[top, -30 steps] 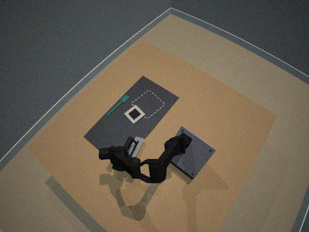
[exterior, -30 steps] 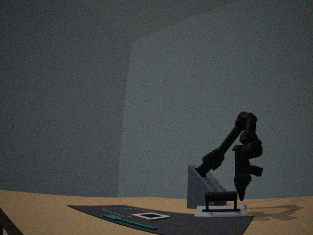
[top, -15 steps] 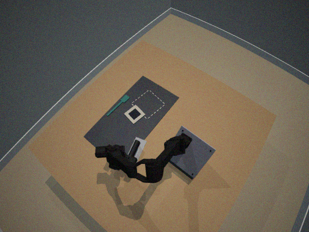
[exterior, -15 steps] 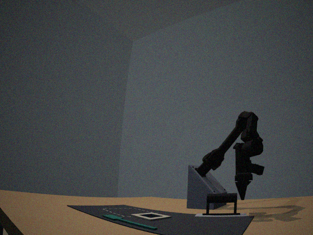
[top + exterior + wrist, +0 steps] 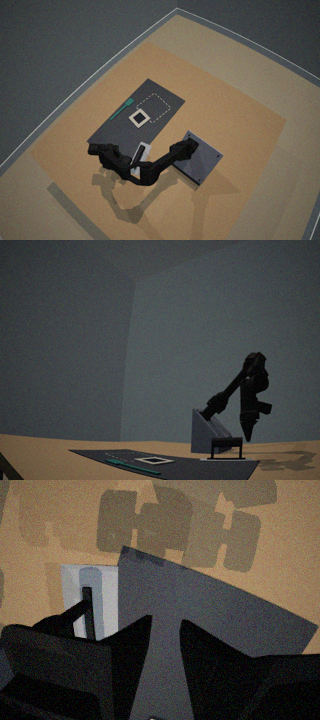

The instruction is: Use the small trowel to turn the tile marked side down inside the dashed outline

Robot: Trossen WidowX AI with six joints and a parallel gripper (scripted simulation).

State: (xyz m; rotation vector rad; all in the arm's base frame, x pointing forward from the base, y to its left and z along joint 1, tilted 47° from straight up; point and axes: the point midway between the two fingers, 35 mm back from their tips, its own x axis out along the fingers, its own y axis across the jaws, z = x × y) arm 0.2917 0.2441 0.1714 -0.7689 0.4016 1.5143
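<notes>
Mat (image 5: 113,130) dark grey, matt, smooth. Table (image 5: 219,108) tan, matt, faintly wood-like. Spatula (image 5: 122,108) green, plastic-looking, flat finish. Tile (image 5: 139,118) cream rim, dark centre, matt. Arm (image 5: 249,395) black, dull.

We see one black six-joint arm (image 5: 227,392) rising at a slant from its base, folding sharply at a high elbow (image 5: 255,364), then dropping its forearm almost straight down. From above, the links bend in a V, the wrist reaching out to the side away from the base. The black parallel-jaw gripper (image 5: 247,437) points downward, its tip hanging in the air. In the wrist view we see two dark tapered fingers standing narrowly apart, a slim gap between them, with nothing held there.
</notes>
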